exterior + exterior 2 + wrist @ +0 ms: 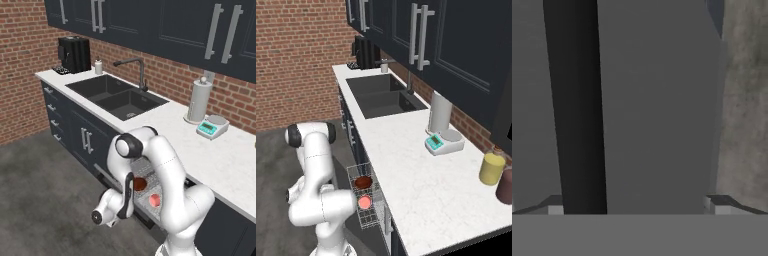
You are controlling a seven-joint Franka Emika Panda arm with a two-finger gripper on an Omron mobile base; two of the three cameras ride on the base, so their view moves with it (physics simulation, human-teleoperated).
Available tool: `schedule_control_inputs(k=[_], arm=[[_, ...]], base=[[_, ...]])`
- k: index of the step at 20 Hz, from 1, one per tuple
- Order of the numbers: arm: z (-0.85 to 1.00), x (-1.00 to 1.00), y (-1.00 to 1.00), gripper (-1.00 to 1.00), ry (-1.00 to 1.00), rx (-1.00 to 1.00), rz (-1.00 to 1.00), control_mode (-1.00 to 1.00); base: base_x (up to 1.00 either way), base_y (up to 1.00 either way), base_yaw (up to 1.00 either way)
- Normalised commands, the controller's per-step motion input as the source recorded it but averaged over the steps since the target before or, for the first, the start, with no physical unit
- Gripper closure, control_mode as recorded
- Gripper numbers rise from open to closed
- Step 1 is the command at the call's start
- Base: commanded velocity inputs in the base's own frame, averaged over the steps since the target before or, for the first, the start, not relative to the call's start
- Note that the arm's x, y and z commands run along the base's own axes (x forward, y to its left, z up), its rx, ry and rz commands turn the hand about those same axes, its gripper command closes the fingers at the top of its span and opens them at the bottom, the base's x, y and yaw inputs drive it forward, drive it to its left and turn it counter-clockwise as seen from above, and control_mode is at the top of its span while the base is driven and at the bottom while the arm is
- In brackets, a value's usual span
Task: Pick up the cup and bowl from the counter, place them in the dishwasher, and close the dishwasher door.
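Claw [637, 210] spread wide, nothing between the fingers [722, 205]. Straight ahead of it, very close: a flat grey panel with a dark bar running along it, most likely the dishwasher door [657, 100] and its handle [577, 110]; grey floor [744, 100] past the panel's edge. In the base views the hand hangs low in front of the dishwasher. Beyond the claw, the wire rack [363, 200] is pulled out with the bowl [362, 182] and the cup [364, 202] in it, side by side, bowl nearer the sink [117, 95]. Above the rack: white tabletop [416, 175] with a scale [443, 142], paper towel roll [439, 112], yellow bottle [491, 167] and maroon bottle [504, 185].
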Motion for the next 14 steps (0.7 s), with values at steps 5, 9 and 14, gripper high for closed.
schedule_control_inputs(k=[5, 9, 14], arm=[[-0.06, 0.76, -1.0, -1.0, 0.13, -0.02, -0.41, -1.0], [-0.22, 0.83, -1.0, -1.0, 0.08, -0.01, -0.4, -1.0], [-0.46, 0.82, -1.0, -1.0, 0.01, 0.0, -0.36, -1.0]], base=[[0.0, 0.0, 0.0], [0.0, 0.0, 0.0], [0.0, 0.0, 0.0]])
